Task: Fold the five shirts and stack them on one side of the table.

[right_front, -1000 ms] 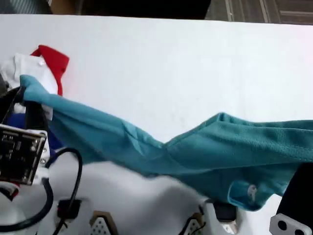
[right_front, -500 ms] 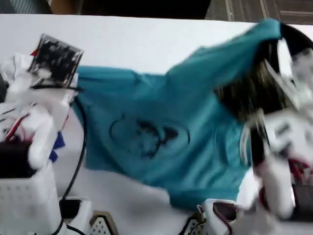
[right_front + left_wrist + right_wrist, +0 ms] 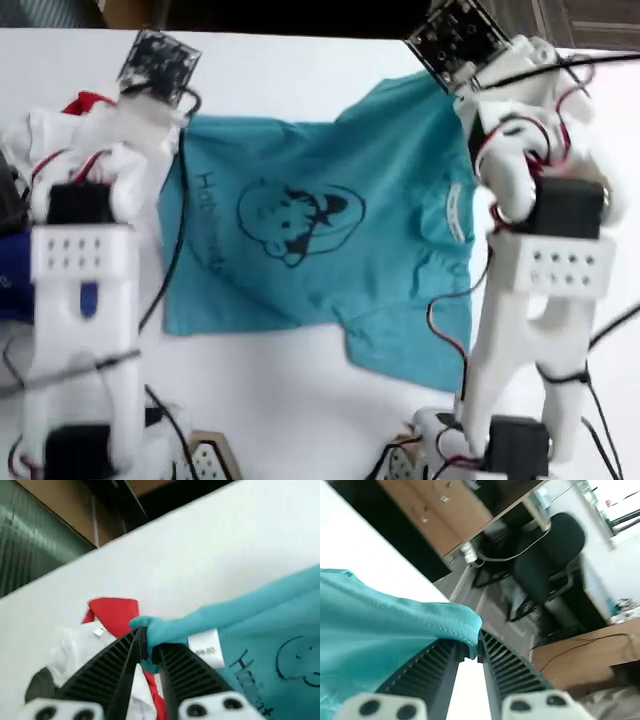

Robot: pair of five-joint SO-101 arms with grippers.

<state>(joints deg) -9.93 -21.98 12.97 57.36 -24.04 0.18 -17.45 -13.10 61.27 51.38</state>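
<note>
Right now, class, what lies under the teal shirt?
The white table shows all around the teal shirt; anything beneath its spread cloth is covered. Red and white clothes lie beside one corner.

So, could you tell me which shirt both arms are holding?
The teal shirt, spread mid-table and pinched by the left gripper and right gripper; the red shirt and white shirt lie bunched aside.

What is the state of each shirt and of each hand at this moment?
teal shirt: unfolded, spread print up, held at two corners.
left hand: shut on one corner of the teal shirt.
right hand: shut on another corner of it.
red shirt: crumpled in a heap by the left arm.
white shirt: crumpled, same heap.
blue cloth: mostly hidden, state unclear.
</note>
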